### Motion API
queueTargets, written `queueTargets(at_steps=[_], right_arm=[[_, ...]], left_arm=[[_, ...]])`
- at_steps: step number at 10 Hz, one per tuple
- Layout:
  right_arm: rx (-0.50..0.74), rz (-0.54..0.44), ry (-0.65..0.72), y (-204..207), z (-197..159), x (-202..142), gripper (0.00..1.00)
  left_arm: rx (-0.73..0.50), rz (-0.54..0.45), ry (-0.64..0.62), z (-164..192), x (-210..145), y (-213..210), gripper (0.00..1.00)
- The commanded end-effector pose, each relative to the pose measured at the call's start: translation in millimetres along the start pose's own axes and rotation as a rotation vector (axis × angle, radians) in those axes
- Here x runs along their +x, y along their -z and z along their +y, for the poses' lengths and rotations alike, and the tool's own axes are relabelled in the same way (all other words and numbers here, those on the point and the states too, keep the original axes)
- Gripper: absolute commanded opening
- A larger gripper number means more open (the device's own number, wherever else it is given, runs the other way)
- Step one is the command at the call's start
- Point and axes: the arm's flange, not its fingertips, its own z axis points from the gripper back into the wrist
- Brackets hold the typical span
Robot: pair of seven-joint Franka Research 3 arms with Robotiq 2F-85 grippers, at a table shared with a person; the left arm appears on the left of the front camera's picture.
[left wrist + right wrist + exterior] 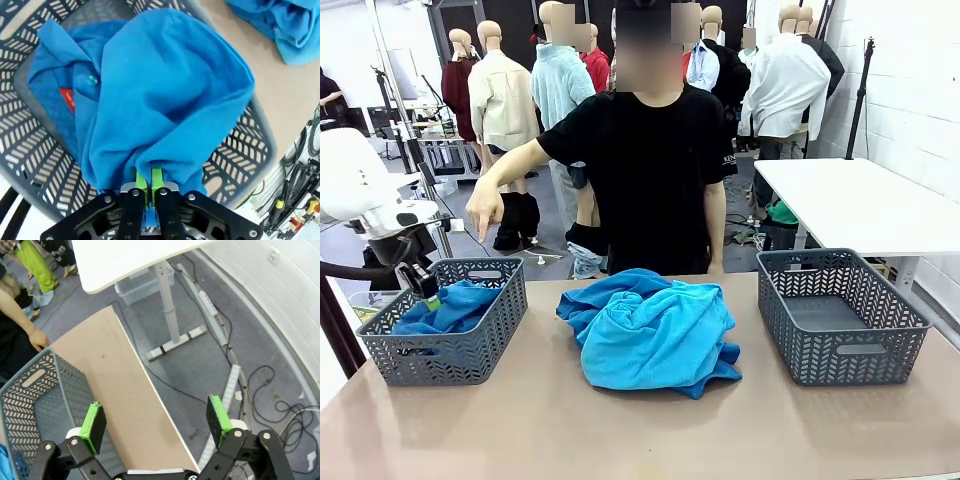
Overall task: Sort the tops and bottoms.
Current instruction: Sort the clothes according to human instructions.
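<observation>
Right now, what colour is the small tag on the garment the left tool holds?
Red tag on the blue garment; clearest in the left wrist view.

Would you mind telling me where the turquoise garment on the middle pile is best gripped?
Pinch a raised fold atop the turquoise garment, coming straight down: it lies crumpled over darker blue garments, so a proud ridge likely lifts it alone.

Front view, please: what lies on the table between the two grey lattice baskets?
A rumpled heap of turquoise and blue fabric garments, seen in the front view.
</observation>
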Motion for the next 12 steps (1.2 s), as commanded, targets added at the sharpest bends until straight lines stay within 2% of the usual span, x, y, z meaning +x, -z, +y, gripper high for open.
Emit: queueTargets(at_steps=[1, 3, 5, 9, 12], right_arm=[[0.005, 0.006, 0.008, 0.6, -1.1, -0.8, 1.0], [0.005, 0.006, 0.008, 0.6, -1.1, -0.8, 1.0], [0.005, 0.006, 0.008, 0.6, -1.1, -0.8, 1.0], [0.005, 0.006, 0.008, 0.6, -1.1, -0.8, 1.0], [0.005, 0.006, 0.008, 0.6, -1.1, -0.8, 1.0]], left_arm=[[-0.079, -0.026, 0.018, 14.3, 16.1, 8.6, 0.0], [-0.15, 0.038, 0.001, 27.6, 26.9, 47.8, 0.0], [-0.141, 0.063, -0.023, 34.7, 27.1, 68.3, 0.0], [-0.114, 0.08, -0.009, 30.7, 22.3, 77.2, 0.0], [-0.084, 0.071, 0.015, 20.8, 18.4, 65.9, 0.59]])
